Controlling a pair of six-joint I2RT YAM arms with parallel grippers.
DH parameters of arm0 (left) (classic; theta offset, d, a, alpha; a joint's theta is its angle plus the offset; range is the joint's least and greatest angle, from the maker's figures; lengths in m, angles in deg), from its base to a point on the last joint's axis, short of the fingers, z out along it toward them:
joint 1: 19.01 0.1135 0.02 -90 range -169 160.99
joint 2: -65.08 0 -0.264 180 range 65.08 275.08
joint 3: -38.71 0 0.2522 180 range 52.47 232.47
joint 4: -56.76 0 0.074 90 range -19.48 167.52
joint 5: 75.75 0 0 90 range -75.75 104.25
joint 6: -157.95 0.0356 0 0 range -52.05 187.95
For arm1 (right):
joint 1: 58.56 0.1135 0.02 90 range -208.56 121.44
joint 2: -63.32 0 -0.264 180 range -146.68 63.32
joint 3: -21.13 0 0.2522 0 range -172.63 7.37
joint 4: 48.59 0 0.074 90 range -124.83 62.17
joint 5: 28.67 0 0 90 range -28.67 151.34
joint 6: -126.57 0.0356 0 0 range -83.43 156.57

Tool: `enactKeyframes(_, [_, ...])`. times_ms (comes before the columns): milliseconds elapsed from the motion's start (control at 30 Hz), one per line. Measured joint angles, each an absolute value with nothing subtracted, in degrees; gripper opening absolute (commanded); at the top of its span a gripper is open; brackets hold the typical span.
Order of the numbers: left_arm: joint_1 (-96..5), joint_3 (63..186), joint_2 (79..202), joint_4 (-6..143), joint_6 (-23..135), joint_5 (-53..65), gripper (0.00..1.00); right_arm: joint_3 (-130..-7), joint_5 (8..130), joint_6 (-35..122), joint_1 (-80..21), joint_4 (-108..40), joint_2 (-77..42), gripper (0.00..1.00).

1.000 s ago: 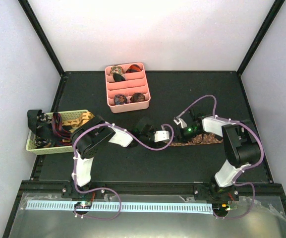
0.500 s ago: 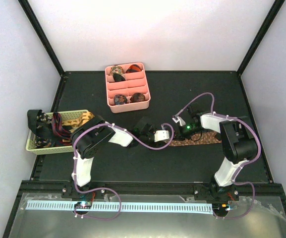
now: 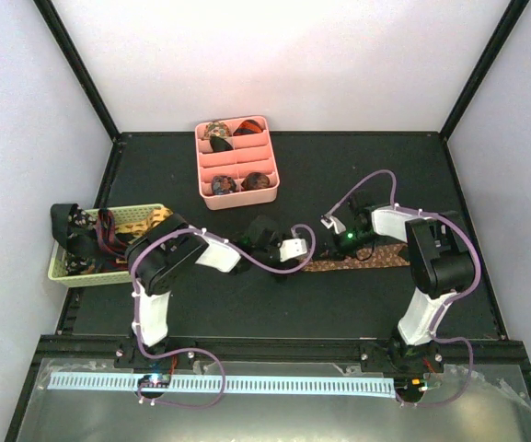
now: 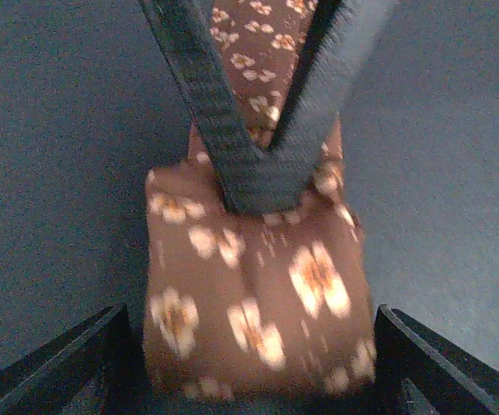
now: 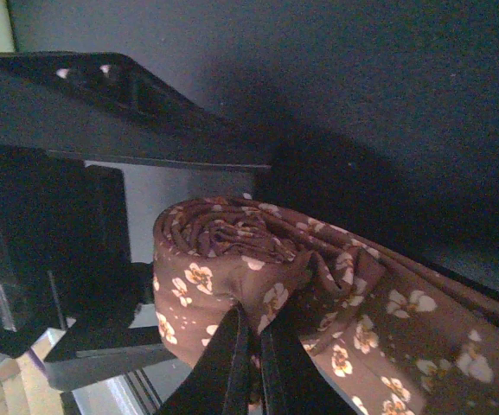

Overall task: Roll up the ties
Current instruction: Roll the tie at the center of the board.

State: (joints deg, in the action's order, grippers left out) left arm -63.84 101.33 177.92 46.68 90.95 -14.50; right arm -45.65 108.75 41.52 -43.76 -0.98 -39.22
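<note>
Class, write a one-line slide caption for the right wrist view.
Right tool, shut, pinching the rolled end of the brown floral tie over the dark table.

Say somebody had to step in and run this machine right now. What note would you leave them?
Left pincer: open, astride the rolled end of the brown tie.
Right pincer: shut on that rolled end.
Tie: only partly rolled; its tail lies flat.
Done: finished rolls sit in the pink tray.
Left: finish this roll, put it in the tray, then roll the ties in the basket.
</note>
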Motion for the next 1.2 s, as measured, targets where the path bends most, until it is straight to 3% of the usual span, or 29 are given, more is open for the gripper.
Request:
enactKeyframes(33, [-63.7,100.3,177.3,46.4,90.6,-14.5,0.85,-45.8,108.5,41.3,-43.9,-0.7,-39.3,0.02])
enactKeyframes(67, [-63.7,99.1,176.4,46.0,90.3,-14.6,0.96,-45.9,108.3,41.1,-44.0,-0.2,-39.3,0.02])
enactKeyframes(100, [-63.6,98.4,175.7,45.9,90.0,-14.6,0.98,-46.0,108.1,40.9,-44.1,0.1,-39.3,0.02])
enactKeyframes(467, [-58.6,95.1,161.2,40.5,79.7,-18.0,0.99,-47.0,105.7,38.6,-44.2,2.6,-39.4,0.02])
enactKeyframes(667, [-55.6,98.1,164.1,40.9,78.6,-25.7,0.99,-47.4,103.7,38.1,-44.8,3.9,-39.4,0.02])
enactKeyframes(1200, [-61.7,94.6,178.1,24.5,80.0,-26.6,0.97,-49.5,96.0,37.9,-45.0,8.2,-40.1,0.02])
